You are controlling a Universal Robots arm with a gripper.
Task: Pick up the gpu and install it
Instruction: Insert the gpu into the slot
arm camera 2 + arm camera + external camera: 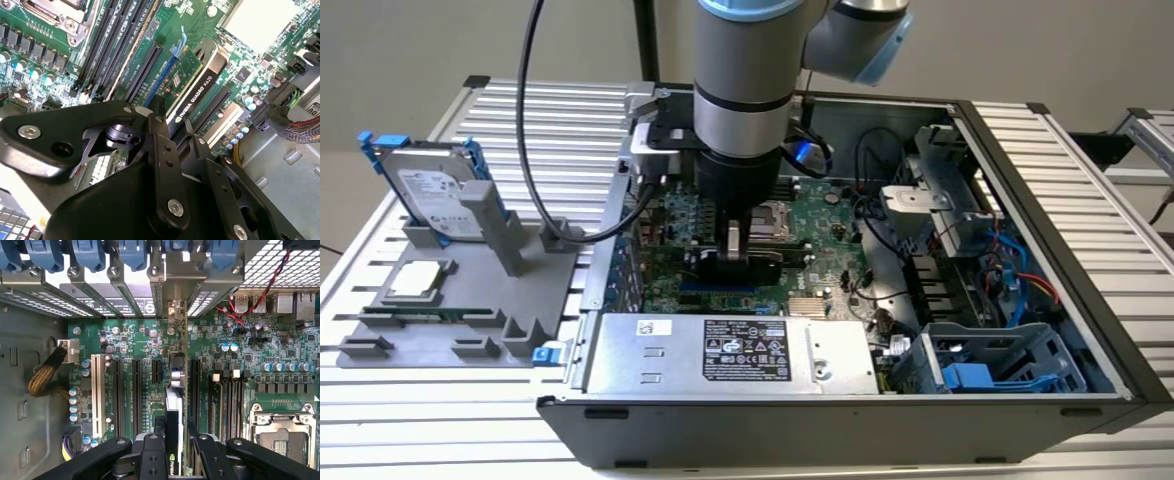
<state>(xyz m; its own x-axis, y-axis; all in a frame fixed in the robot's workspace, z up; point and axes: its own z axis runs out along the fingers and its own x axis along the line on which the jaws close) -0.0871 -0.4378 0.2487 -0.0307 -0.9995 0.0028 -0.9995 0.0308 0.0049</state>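
One slatted metal table (pixel 1067 150) carries everything here, its pale ribs running under and around an open black computer case (pixel 1067 380) that lies on its side with the motherboard (pixel 834 215) facing up. Beside the case, toward the exterior view's left, a grey fixture tray (pixel 454 310) sits on the slats and holds a silver hard drive (pixel 434 190) with blue rails standing upright, and a small square processor chip (pixel 420 280) lying flat nearer the tray's front. Inside the case, along its near wall, lies the silver power supply box (pixel 720 352), and a grey drive cage (pixel 987 365) fills the corner toward the exterior view's right. The arm (pixel 744 70) reaches straight down into the case over the motherboard. Its gripper (pixel 735 262) is clamped on the gpu (pixel 192 87), the black fingers (pixel 162 150) pressing either face of the card, which stands on edge over the long expansion slots (pixel 136 390) in the motherboard, its metal bracket (pixel 175 310) against the case's rear slot openings. Behind the table is a plain pale wall (pixel 427 40).
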